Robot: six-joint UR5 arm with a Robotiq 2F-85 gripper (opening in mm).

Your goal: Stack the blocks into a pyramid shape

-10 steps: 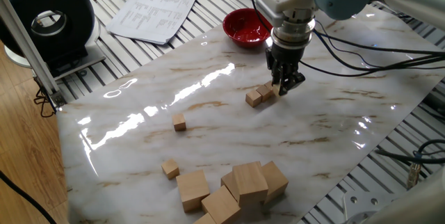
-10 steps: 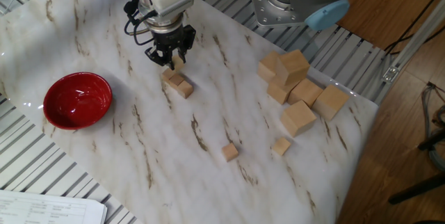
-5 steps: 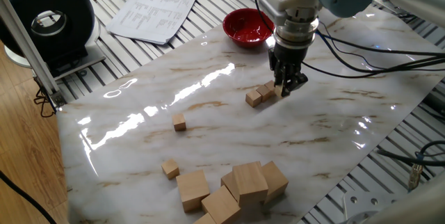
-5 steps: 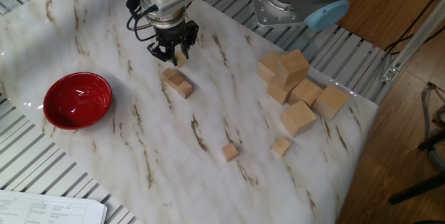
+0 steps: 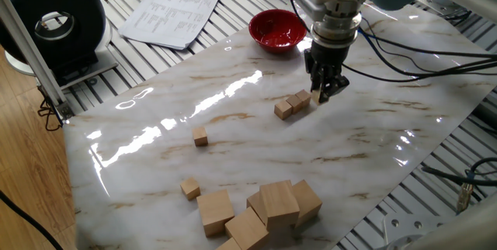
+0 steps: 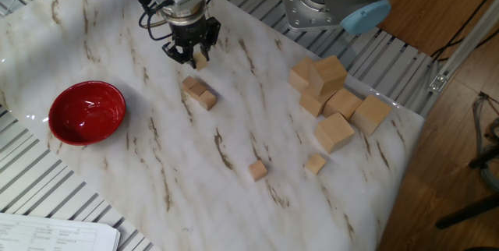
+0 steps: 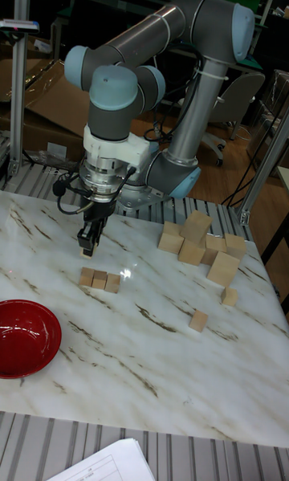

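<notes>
A short row of small tan blocks (image 5: 284, 109) (image 6: 199, 92) (image 7: 99, 279) lies on the marble table (image 5: 233, 157); the tall fixed view shows three side by side. My gripper (image 5: 323, 95) (image 6: 193, 59) (image 7: 87, 248) hangs just above the row's end nearest the red bowl. It is shut on another small block (image 6: 201, 61), held clear of the row. Two more small blocks lie loose on the table (image 5: 200, 137) (image 5: 190, 187) (image 6: 258, 171) (image 6: 316, 163).
A heap of much larger wooden cubes (image 5: 264, 207) (image 6: 331, 95) (image 7: 197, 244) sits near one table edge. A red bowl (image 5: 276, 29) (image 6: 86, 111) (image 7: 24, 336) stands close to the row. Printed paper (image 5: 172, 11) and a black round device (image 5: 54, 21) lie off the marble.
My gripper has risen from the row's end and drifted slightly away from it, carrying the small block up with it. The other blocks have not moved.
</notes>
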